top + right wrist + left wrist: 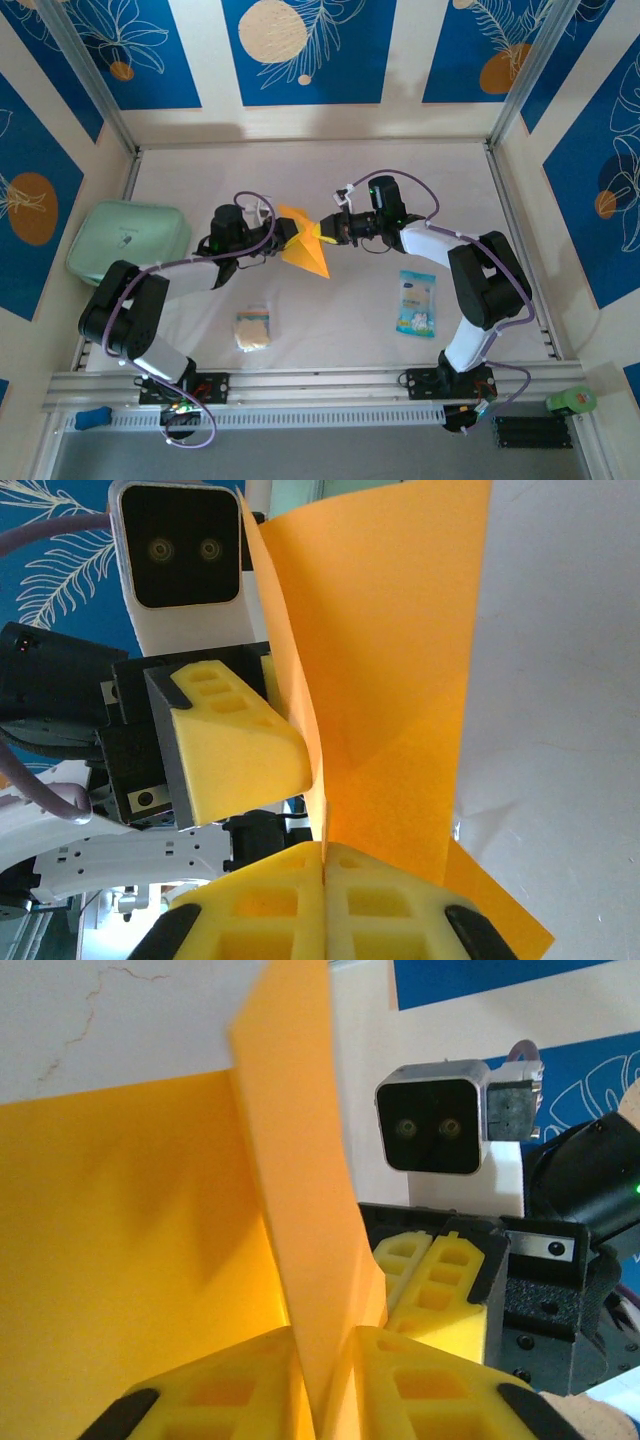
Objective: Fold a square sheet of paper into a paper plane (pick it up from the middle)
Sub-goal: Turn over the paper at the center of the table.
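Note:
The square sheet of paper [305, 245] is orange-yellow, partly folded, and held up over the middle of the table between the two arms. My left gripper [290, 232] is closing on it from the left and my right gripper [326, 230] grips it from the right. In the left wrist view a creased flap of the paper [300, 1210] runs down between the yellow foam fingers of the left gripper [325, 1395], which are closing on it. The right gripper's fingers [440, 1280] sit just behind. In the right wrist view the right gripper [323, 890] is pressed shut on the paper's [400, 680] lower edge.
A pale green lidded box [128, 240] lies at the left. A blue-white packet [416, 302] lies to the right of centre. Near the front sits a small beige spongy square [253, 330]. A green object [570, 401] rests on the front rail at the right.

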Controlling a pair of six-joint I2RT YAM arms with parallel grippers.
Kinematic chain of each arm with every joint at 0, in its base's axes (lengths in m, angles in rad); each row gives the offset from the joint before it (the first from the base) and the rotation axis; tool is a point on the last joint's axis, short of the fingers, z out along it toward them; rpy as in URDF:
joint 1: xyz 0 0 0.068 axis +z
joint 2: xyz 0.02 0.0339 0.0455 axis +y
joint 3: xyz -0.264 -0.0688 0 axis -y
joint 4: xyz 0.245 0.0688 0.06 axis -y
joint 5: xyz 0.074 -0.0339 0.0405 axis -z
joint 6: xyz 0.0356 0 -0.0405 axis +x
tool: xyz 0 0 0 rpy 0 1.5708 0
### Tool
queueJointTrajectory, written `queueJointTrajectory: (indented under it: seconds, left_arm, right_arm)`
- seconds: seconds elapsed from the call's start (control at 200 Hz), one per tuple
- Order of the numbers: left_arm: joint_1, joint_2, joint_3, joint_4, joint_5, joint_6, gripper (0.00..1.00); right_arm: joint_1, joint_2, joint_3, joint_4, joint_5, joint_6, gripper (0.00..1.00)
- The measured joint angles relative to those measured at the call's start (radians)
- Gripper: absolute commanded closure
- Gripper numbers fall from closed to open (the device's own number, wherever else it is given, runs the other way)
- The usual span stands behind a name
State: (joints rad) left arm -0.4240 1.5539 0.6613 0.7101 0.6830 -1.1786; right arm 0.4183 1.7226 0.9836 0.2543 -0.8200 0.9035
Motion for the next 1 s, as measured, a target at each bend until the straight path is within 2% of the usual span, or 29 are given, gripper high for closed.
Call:
queueJointTrajectory:
  seconds: [0.175,0.295,0.475,0.605,0.7,0.88,1.0]
  left_arm:
    - [0.000,-0.003,0.015,-0.063,-0.017,0.036,0.91]
    - [0.000,-0.027,0.063,-0.235,-0.051,0.116,0.91]
    - [-0.004,-0.089,0.241,-0.661,-0.196,0.351,0.91]
    - [-0.026,-0.090,0.408,-0.962,-0.374,0.512,0.91]
    - [-0.074,-0.053,0.547,-1.167,-0.549,0.610,0.91]
    - [-0.195,0.159,0.830,-1.468,-0.912,0.727,0.92]
    - [-0.244,0.324,0.954,-1.611,-1.106,0.760,0.92]
  right_arm:
    - [-0.012,-0.006,-0.005,-0.039,0.024,-0.017,0.60]
    - [-0.045,-0.071,-0.021,-0.135,0.097,-0.078,0.51]
    - [-0.092,-0.229,-0.035,-0.283,0.288,-0.187,0.45]
    - [-0.106,-0.328,-0.071,-0.358,0.432,-0.248,0.43]
    - [-0.108,-0.373,-0.092,-0.403,0.518,-0.282,0.41]
    - [-0.108,-0.412,-0.117,-0.459,0.640,-0.315,0.41]
    - [-0.108,-0.419,-0.130,-0.476,0.683,-0.325,0.41]
